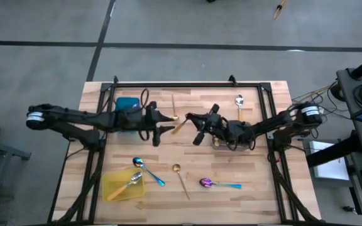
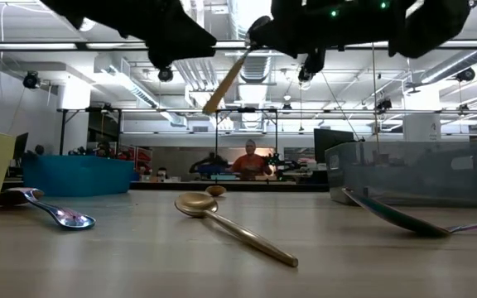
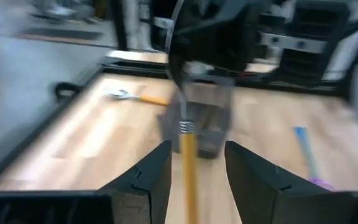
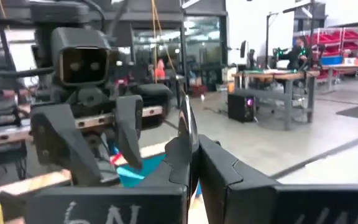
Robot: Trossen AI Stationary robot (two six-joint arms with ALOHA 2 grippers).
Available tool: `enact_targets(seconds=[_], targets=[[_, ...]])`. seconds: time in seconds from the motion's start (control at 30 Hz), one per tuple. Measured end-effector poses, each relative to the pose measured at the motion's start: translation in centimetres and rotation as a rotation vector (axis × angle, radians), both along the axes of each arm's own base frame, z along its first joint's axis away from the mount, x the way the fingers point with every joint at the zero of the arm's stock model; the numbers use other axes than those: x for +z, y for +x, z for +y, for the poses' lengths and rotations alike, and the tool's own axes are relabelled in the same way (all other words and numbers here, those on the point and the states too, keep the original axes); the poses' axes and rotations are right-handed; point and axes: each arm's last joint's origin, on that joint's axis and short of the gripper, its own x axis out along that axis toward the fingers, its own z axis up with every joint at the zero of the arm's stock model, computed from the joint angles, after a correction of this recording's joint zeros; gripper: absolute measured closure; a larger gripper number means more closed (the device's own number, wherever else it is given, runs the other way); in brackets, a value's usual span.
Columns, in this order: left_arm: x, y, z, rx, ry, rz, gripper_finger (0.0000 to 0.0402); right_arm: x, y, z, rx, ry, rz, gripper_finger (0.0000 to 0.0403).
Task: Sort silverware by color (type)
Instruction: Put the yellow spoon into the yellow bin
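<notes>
A gold spoon [image 2: 234, 225] lies nearest the low camera, in the lower middle of the frame, flat on the bench [image 1: 244, 204]. In the high view, the two arms meet over the upper middle of the bench. The right end effector [image 1: 197, 125] is closed on the bowl end of an orange-handled spoon [image 1: 180, 123], which hangs tilted above the wood, and the left end effector [image 1: 158, 125] stands partly open with the orange handle between its fingers [image 3: 151, 180], not yet touching. This looks like a handover. To do it well, the left should close on the middle of the handle first, and only then should the right let go, slowly, so the spoon does not swing or drop. Other spoons wait: one orange-handled spoon [image 1: 239, 105] at the upper right, a purple spoon [image 1: 217, 184] at the lower right, and two more at the yellow tray [image 1: 113, 183] at the lower left.
</notes>
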Motion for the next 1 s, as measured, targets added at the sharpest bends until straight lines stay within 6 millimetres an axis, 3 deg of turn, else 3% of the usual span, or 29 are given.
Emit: enact_targets(seconds=[0.27,0.53,0.77,1.0], targets=[[-0.3,-0.1,-3.8,0.160,0.197,0.026,0.0232,-2.0,2.5,1.9,-0.112,-0.009,-0.071,0.0394],[-1.6,0.6,-5.2,0.253,0.252,0.069,0.0209,-1.6,5.4,3.2,-0.121,-0.046,-0.082,0.0394],[-2.3,0.9,-5.2,0.358,0.282,0.091,0.0232,-0.9,6.1,3.6,-0.134,-0.080,-0.082,0.0394],[-2.3,0.8,-5.2,0.367,0.273,0.085,0.0292,-0.8,6.2,3.5,-0.132,-0.098,-0.080,0.0394]])
